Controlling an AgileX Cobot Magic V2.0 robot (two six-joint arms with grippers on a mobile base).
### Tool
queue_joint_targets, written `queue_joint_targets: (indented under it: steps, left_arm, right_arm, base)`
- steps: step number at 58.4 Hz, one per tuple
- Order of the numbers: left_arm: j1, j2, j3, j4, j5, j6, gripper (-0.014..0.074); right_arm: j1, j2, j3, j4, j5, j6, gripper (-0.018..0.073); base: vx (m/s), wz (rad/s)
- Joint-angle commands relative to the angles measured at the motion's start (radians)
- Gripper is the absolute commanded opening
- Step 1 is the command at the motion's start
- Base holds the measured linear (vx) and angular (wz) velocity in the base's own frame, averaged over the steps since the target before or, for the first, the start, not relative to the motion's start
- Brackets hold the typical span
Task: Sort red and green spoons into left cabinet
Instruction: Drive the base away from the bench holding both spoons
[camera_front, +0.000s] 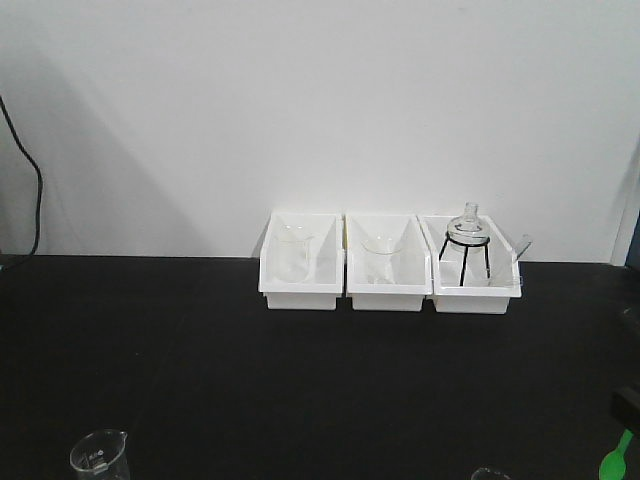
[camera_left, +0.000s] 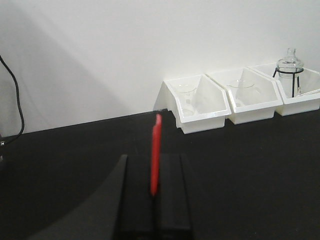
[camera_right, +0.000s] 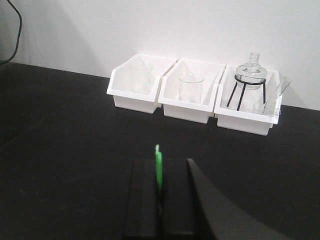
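My left gripper (camera_left: 154, 167) is shut on a red spoon (camera_left: 156, 145), which sticks out forward between the black fingers, well short of the bins. My right gripper (camera_right: 160, 175) is shut on a green spoon (camera_right: 158, 162), also held edge-on. In the front view the green spoon (camera_front: 613, 462) shows at the bottom right under a dark part of the right gripper (camera_front: 626, 405); the left gripper is out of that view. The left white bin (camera_front: 298, 297) stands at the back of the black table and holds a glass beaker; it also shows in the left wrist view (camera_left: 202, 121) and the right wrist view (camera_right: 132, 101).
Middle white bin (camera_front: 388, 297) holds a beaker. Right white bin (camera_front: 477, 299) holds a round flask on a black tripod (camera_front: 469, 245) and a glass tube. A glass beaker (camera_front: 100, 455) stands at the table's front left. A black cable (camera_front: 37, 195) hangs at the left wall.
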Motion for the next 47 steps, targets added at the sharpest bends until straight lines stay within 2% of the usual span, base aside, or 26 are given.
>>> queue_joint_targets:
  steps: [1, 47]
  left_arm:
    - [-0.006, -0.003, -0.029, -0.013, -0.07, -0.006, -0.0003]
    - [-0.006, -0.003, -0.029, -0.013, -0.07, -0.006, -0.0003]
  right_arm:
    - [-0.005, -0.006, -0.036, -0.023, 0.018, -0.001, -0.0003]
    - [-0.005, -0.006, -0.036, -0.023, 0.017, -0.001, -0.0003]
  base:
    - [-0.09, 0.0]
    - [-0.19, 0.12]
